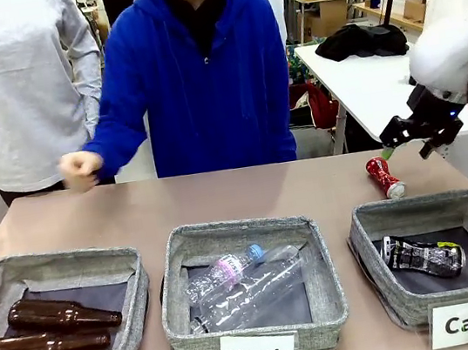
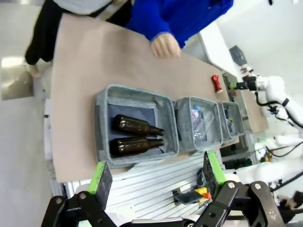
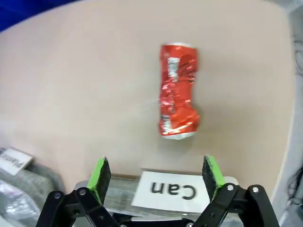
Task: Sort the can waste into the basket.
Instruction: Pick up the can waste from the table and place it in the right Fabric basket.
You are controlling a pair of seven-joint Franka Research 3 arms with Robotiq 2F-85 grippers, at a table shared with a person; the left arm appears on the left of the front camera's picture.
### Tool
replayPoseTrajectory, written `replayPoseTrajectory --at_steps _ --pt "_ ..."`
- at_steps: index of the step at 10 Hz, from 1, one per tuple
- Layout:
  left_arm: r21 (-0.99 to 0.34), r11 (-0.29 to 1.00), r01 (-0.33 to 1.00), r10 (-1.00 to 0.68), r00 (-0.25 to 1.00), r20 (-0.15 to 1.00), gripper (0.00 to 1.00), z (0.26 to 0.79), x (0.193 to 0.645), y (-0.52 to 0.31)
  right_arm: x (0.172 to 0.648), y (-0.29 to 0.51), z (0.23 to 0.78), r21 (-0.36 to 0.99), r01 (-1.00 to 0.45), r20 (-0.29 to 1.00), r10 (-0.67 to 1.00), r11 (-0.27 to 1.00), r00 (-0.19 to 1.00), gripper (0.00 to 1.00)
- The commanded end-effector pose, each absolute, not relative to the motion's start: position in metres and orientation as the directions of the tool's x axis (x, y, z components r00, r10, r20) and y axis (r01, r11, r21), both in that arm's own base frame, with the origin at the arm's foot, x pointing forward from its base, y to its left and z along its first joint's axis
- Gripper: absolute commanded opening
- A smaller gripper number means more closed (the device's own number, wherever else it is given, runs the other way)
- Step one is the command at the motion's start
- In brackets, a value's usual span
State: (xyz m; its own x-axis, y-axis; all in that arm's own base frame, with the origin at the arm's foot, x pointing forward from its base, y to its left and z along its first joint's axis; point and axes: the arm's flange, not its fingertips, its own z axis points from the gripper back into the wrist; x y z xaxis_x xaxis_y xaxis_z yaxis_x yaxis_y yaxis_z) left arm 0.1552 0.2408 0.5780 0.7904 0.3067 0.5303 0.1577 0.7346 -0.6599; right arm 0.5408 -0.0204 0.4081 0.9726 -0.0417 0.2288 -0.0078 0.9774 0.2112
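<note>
The red can [image 3: 178,91] lies flat on the table [image 1: 220,199] at right of the front view, behind the Can basket [image 1: 376,242] — long axis running away toward the person. The right gripper [image 3: 156,175] hovers above it, fingers spread, holding nothing; the black can [image 1: 422,255] lies slantwise inside the basket. Left fingers [image 2: 100,177] spread too.

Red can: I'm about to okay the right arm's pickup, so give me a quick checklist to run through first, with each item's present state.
1. Right gripper jaws open: ok.
2. Red can free on the table, nothing touching it: ok.
3. Can lined up between the jaws: cannot tell; it lies ahead of them, slightly off to one side.
4. Can basket has room beside the black can: ok.
5. Person's hand away from the can: ok.
6. Left gripper out of the way: ok.
</note>
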Motion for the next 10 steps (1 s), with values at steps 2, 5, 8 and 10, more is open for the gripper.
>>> replayPoseTrajectory --at_steps 2,5,8,10 --pt "-0.646 0.728 0.23 0.252 0.787 0.564 1.0 0.577 0.178 0.206 0.541 -0.02 0.408 0.211 -0.008 0.229 -0.042 0.977 0.973 1.0" --pt "-0.665 0.61 0.431 0.137 0.769 0.624 1.0 0.57 0.222 0.127 0.503 0.004 0.418 -0.005 0.131 0.407 -0.117 0.991 0.906 1.0" --pt "-0.746 0.455 0.486 0.119 0.797 0.592 1.0 0.551 0.262 0.051 0.542 0.034 0.393 -0.017 0.154 0.338 -0.139 0.988 0.931 1.0" --pt "-0.779 0.421 0.465 0.099 0.83 0.549 1.0 0.532 0.282 0.025 0.575 0.032 0.376 -0.033 0.178 0.293 -0.161 0.983 0.942 1.0"
